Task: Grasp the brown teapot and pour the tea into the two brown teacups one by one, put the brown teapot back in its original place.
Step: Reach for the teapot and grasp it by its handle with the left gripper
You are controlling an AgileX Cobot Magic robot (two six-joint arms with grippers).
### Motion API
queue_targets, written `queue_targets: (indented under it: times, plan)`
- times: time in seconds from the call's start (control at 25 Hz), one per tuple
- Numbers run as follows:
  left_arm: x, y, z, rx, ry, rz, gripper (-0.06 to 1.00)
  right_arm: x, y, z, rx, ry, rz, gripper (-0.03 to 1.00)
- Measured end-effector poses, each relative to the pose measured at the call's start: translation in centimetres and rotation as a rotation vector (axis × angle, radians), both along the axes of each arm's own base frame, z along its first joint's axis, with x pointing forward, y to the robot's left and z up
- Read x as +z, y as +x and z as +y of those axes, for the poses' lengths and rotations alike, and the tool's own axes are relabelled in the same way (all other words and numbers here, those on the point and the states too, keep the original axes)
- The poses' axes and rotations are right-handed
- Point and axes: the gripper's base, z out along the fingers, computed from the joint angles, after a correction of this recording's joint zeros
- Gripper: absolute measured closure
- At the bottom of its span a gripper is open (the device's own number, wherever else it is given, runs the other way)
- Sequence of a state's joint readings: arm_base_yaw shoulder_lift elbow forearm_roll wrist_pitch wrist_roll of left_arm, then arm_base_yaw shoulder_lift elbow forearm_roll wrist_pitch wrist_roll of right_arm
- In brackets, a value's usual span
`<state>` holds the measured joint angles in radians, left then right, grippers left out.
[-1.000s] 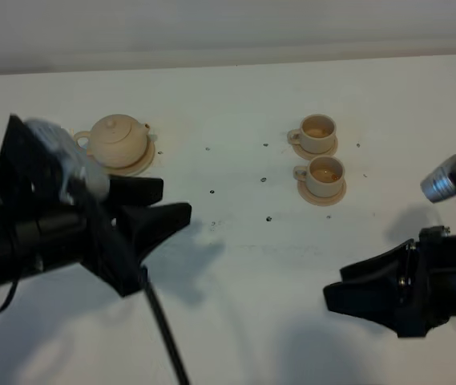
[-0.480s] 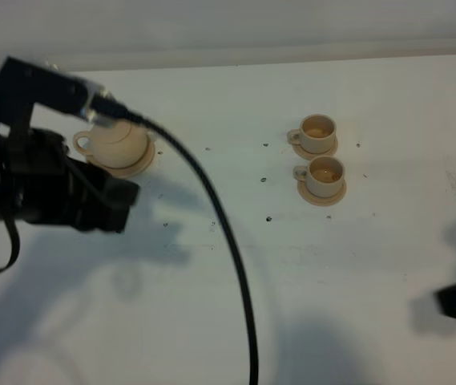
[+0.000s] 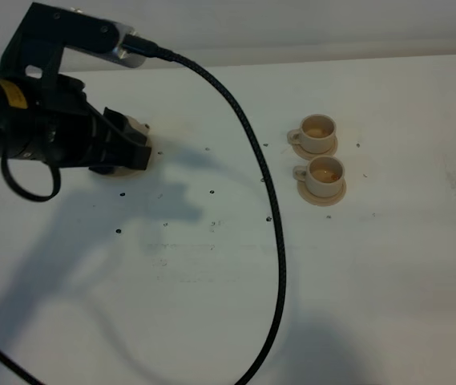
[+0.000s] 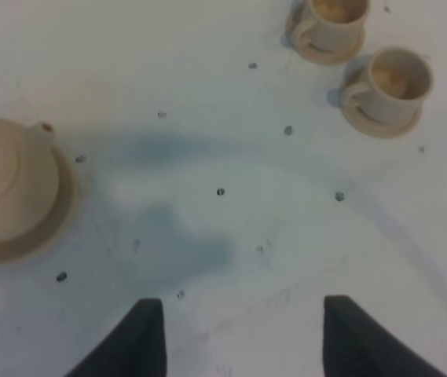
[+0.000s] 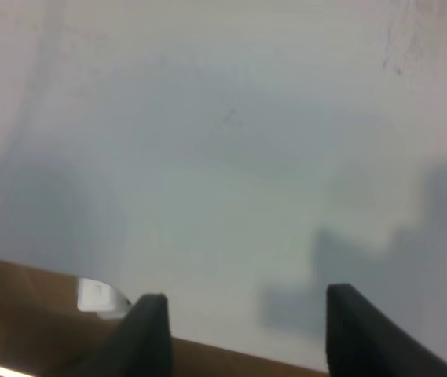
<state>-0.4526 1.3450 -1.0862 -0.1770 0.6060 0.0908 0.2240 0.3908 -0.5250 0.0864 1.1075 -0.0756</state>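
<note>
The brown teapot [image 4: 7, 184] sits lid-up on its wide saucer [image 4: 60, 224], the original place, in the left wrist view. From above, my left arm [image 3: 59, 120] covers it and only a tan sliver of the teapot [image 3: 139, 128] shows. My left gripper [image 4: 243, 338] hangs open over bare table, beside the teapot and apart from it. The two brown teacups [image 3: 317, 133] [image 3: 324, 176] stand on small saucers at centre right and hold brownish liquid; the teacups [image 4: 337, 20] [image 4: 392, 82] also show in the left wrist view. My right gripper [image 5: 243, 334] is open and holds nothing.
A thick black cable [image 3: 272, 233] loops from the left arm across the middle of the white table [image 3: 388, 281] to the front edge. Small dark specks [image 4: 220, 191] dot the surface. Below the right gripper lies the table's edge, with brown floor [image 5: 34, 330] beyond.
My left arm has swung up and back from the front left, and it now hangs over the teapot. The right arm has drawn back out of the high view at the lower right.
</note>
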Motion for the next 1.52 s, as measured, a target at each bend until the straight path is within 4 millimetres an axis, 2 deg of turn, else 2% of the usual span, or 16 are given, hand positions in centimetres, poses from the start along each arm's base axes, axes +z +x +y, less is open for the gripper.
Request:
queue_targets:
  times: [0.28,0.48,0.76,1.04,1.24,1.52]
  plan:
    - [-1.3,2.4,-1.2,-0.009,0.024,0.033,0.49,-0.2,-1.7,-0.6,-0.044,0.039,-0.130,0.50]
    - [-2.7,3.5,-1.6,-0.009,0.037,0.047,0.49,-0.2,-1.9,-0.7,-0.050,0.043,-0.143,0.50]
    - [-3.6,4.9,-2.3,-0.020,0.048,0.036,0.49,-0.1,-2.2,-0.6,-0.083,0.072,-0.161,0.50]
    - [-3.2,6.7,-3.2,-0.032,0.047,0.014,0.49,0.2,-3.7,-1.0,-0.222,0.085,-0.279,0.50]
    - [-3.1,7.4,-3.5,-0.040,0.052,0.011,0.49,0.2,-5.2,-1.1,-0.256,0.098,-0.383,0.50]
    - [-3.3,7.5,-3.2,-0.045,0.114,0.010,0.49,0.2,-5.3,-0.9,-0.255,0.114,-0.388,0.50]
